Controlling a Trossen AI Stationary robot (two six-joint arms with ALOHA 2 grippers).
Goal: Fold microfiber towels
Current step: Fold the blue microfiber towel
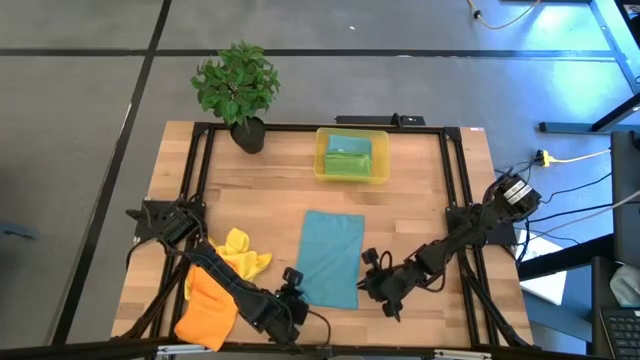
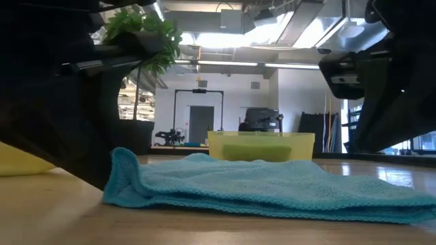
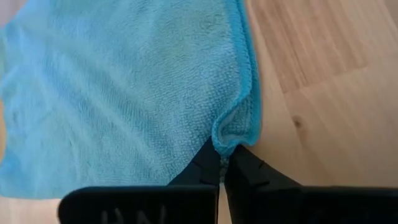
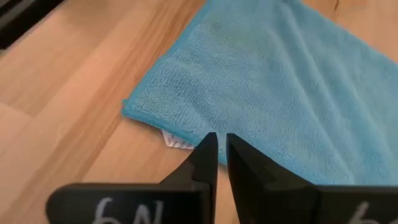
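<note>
Two arms: we see both at the table's near edge.
Surroundings: potted plant (image 1: 237, 88), yellow bin (image 1: 352, 156), yellow towel (image 1: 242, 254), orange towel (image 1: 208, 309).
Left gripper (image 3: 224, 167): pinched shut on the teal towel (image 1: 332, 256) corner.
Right gripper (image 4: 221, 151): nearly closed at the other corner; no grip yet.

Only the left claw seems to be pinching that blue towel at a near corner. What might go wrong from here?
1. The left gripper holds only a small bunch of the blue towel at its corner, so the cloth may slip out when lifted.
2. The right gripper sits at the towel's edge beside a white tag; it has no hold yet, so the fold might come out crooked.
3. The yellow towel lies close and might get dragged.
</note>
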